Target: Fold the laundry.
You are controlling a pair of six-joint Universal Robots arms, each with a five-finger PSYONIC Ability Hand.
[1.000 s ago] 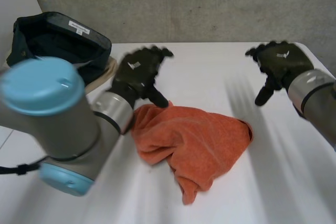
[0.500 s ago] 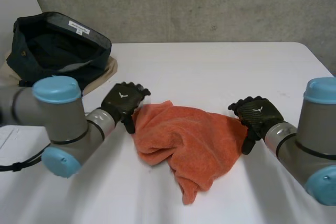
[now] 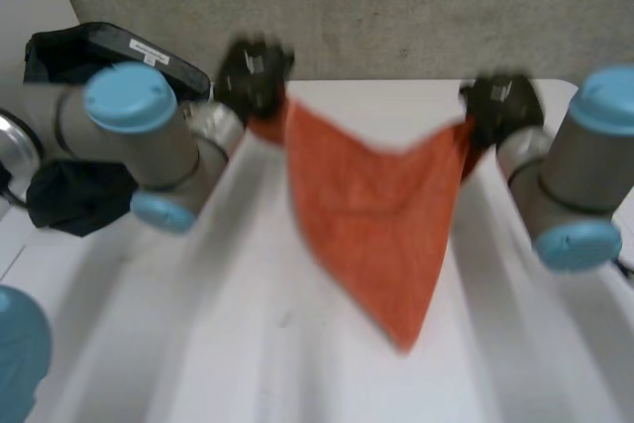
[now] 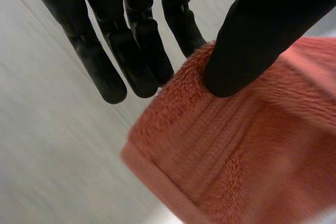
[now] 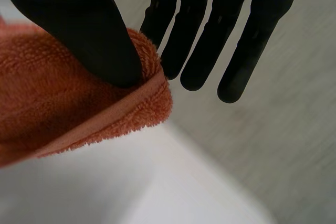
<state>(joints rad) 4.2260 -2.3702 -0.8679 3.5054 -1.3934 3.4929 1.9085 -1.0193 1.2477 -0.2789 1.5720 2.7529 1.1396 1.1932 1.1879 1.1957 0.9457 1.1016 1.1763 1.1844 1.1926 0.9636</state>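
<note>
Orange towel [image 3: 371, 215] hangs over the counter [image 3: 198, 344]; you have its corners pinched between thumb and fingers [image 4: 139, 51], one in the left hand [image 3: 253, 71], the other in the right hand [image 3: 503, 101].

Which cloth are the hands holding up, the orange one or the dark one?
The orange towel: left hand and right hand each pinch a corner and it hangs between them. The dark garment lies apart, untouched.

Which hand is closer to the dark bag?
Left. The left hand pinches the orange towel beside the bag; the right hand pinches its other corner, farther off.
</note>
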